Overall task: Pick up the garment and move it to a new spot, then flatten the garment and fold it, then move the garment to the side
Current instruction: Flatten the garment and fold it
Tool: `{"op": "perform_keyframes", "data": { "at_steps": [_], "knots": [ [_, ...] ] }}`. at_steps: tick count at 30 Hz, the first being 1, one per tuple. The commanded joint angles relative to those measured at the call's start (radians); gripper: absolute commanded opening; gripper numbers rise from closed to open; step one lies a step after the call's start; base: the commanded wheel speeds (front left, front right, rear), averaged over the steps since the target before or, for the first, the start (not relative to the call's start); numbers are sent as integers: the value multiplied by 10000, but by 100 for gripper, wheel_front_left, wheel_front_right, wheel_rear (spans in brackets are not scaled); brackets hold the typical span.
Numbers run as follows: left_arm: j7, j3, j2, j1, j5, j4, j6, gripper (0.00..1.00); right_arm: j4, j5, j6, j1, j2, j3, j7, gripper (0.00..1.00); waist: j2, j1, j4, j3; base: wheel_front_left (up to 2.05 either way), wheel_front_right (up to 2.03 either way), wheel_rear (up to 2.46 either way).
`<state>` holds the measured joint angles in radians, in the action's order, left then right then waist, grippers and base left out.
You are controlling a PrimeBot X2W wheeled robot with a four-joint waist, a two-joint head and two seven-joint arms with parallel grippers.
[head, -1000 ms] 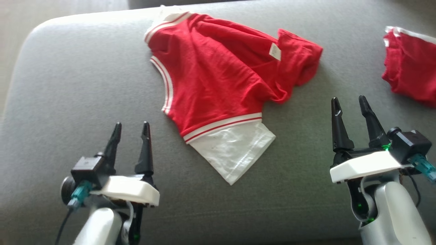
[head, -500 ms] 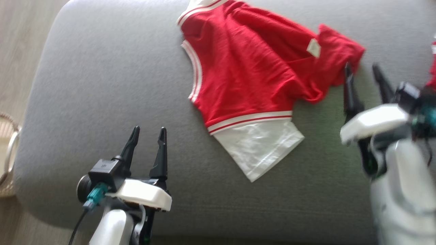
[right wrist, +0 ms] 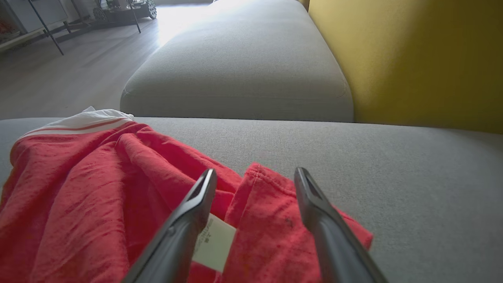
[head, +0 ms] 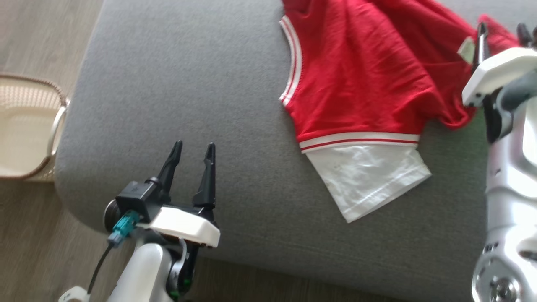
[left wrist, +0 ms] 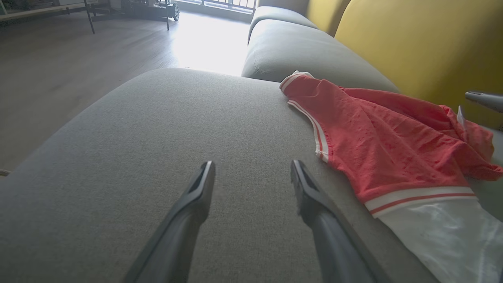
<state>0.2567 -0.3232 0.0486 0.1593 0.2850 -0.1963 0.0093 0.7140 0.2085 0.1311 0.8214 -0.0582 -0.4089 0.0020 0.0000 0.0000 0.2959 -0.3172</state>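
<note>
**Two open claws, one limp red garment**

Both of my claws stand spread wide and hold nothing. My left claw (head: 195, 144) hovers over bare grey cushion (head: 176, 75), well apart from the cloth. My right claw (right wrist: 254, 177) has its fingers straddling the bunched red fold next to the white label (right wrist: 212, 243).

The garment (head: 356, 84) lies rumpled on the cushion towards my right. Its red body is creased, and a white sleeve (head: 369, 180) juts out below a striped band on the near side.

I judge it light, soft and floppy – it will sag and drag wherever I am not holding it, and a pinch on a single layer could slide off. The doubled fold by the label looks the safest bite for my right claw. For my left, the striped edge (head: 293, 71) looks best, since a seam gives more to grip than plain cloth.

Against a second ago, the whole head view has swung, so the garment's shift in the picture is the camera's doing, and a wicker basket (head: 25, 126) now shows on the floor to my left. The real change is my right claw – it was standing clear of the cloth on the near side and has now reached over the crumpled end. My left claw sits much as it did.
</note>
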Motion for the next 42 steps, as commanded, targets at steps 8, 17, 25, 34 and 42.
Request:
{"op": "perform_keyframes", "data": {
  "at_steps": [8,17,25,34,42],
  "knots": [
    [51,-192,18,592,332,349,198,100,1034,1970,-4,1704,-92,-1476,298,100,0,0,522,-492,0,0,0],
    [51,-429,17,626,503,352,305,100,1831,3076,-4,2293,-20,-2762,545,0,0,0,600,-528,0,0,0],
    [51,-354,17,533,476,297,337,100,2319,2827,-4,2606,63,-3322,-1052,0,0,0,301,-274,0,0,0],
    [51,-59,17,328,259,210,260,100,3526,-258,-4,2438,77,-2306,-2615,0,0,0,-752,382,0,0,0],
    [51,75,17,188,170,161,229,100,1101,-3959,-4,127,78,-272,-2635,0,0,0,-1634,819,0,0,0]
  ]
}}
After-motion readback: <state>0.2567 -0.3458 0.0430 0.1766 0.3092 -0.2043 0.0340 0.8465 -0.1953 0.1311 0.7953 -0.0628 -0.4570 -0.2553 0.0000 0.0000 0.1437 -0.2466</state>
